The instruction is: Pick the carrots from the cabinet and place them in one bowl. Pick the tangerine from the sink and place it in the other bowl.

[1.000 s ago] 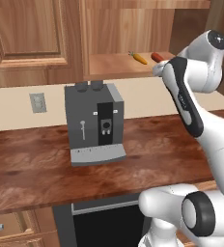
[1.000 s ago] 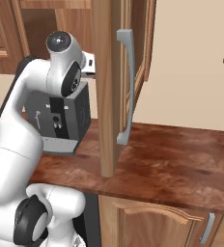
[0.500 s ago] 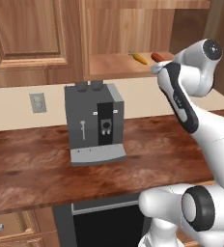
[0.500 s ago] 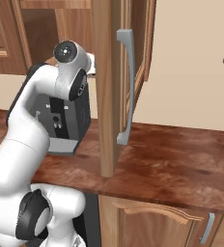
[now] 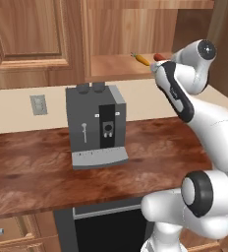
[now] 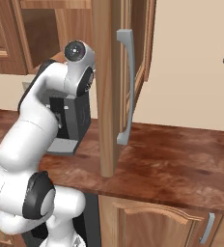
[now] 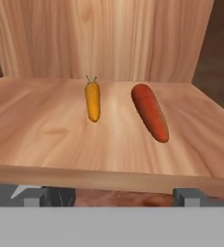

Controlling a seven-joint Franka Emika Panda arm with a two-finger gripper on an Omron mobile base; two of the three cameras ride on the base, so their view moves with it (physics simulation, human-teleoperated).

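Lying beyond open jaws: carrots [image 7: 121,108]

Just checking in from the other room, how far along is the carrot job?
Nothing placed yet. The yellow-orange carrot and the reddish carrot both lie on the wooden cabinet shelf; the open gripper faces them, holding nothing. Both picks remain.

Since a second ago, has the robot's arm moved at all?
Yes. In the left base view the arm has moved slightly left, toward the carrots on the cabinet shelf.
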